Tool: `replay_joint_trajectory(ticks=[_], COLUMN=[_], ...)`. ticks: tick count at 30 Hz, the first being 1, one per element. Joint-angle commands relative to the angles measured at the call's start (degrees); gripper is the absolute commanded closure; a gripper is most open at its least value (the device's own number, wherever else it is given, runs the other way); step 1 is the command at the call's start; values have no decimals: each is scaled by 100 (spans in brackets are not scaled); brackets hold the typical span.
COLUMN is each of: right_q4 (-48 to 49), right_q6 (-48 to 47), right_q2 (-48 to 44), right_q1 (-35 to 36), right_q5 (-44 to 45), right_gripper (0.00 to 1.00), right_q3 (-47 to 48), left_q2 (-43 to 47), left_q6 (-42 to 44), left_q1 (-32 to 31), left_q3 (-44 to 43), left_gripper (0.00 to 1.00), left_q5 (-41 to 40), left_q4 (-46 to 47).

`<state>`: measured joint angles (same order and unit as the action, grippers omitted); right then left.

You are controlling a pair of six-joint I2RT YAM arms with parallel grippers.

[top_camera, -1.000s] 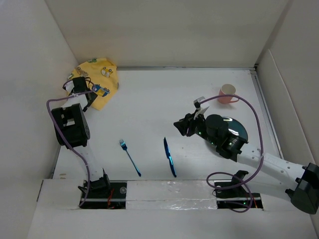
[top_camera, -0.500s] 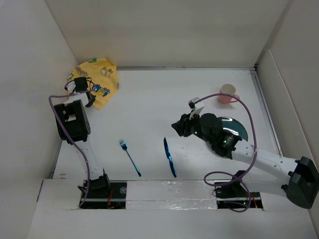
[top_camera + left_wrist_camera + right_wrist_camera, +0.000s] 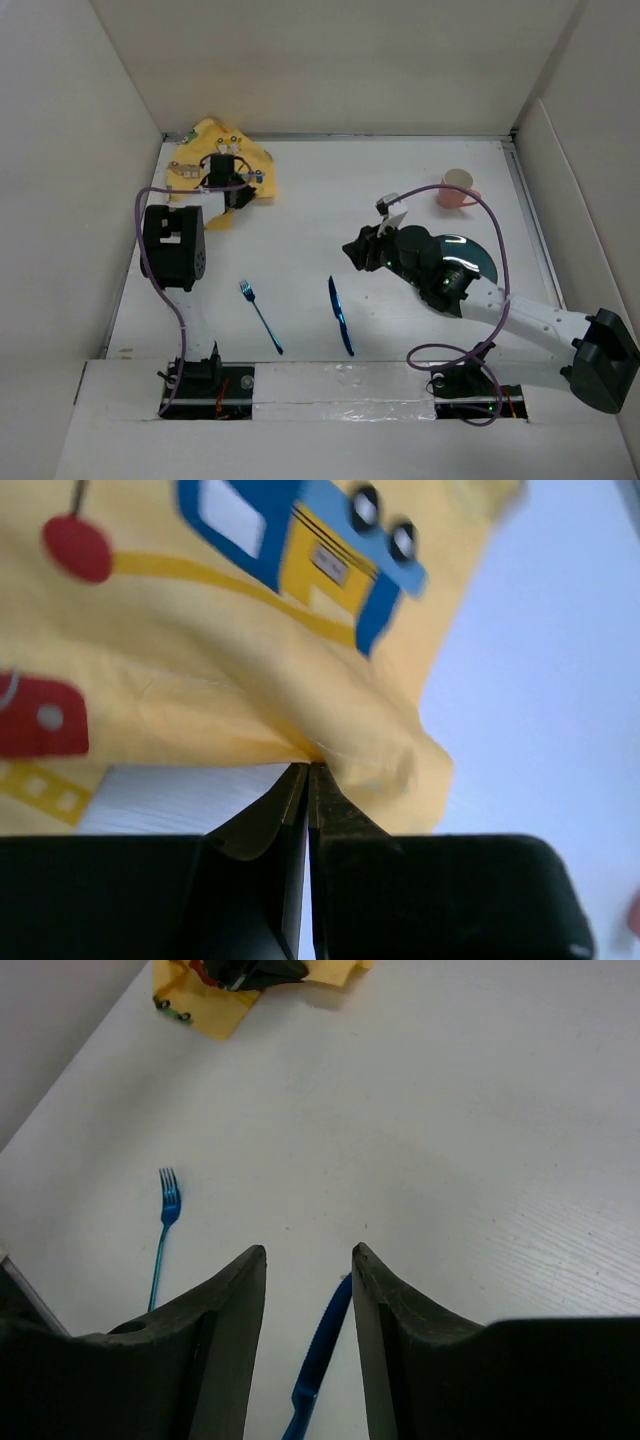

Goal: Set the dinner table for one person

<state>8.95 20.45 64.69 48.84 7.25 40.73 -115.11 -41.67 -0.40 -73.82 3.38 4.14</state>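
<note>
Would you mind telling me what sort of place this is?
Probably a robot test cell, not a home: plain white walls box in the dinner table, whose near edge carries the left arm and right arm.

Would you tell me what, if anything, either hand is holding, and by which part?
Left hand pinches the yellow placemat by a fold at its edge; right hand holds nothing.
</note>
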Motion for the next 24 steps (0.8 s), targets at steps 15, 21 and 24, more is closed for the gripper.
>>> replay_joint_trajectory(ticks=[15, 21, 24], right_q4=[-122, 90, 63], right_q6=[513, 688, 715], right_q2=[957, 1906, 2563], right_q1=[-911, -1306, -1438], right_q5=[515, 479, 480], right_gripper=[79, 98, 64], right_q3=[576, 980, 1322], left_q2=[910, 2509, 3318], left_q6=[-52, -113, -218], left_q1=[-2667, -2667, -2667], left_q3=[-10, 1140, 1975], left_gripper=[45, 40, 41], left_q5=[-276, -829, -1286], left_q4=[447, 860, 974])
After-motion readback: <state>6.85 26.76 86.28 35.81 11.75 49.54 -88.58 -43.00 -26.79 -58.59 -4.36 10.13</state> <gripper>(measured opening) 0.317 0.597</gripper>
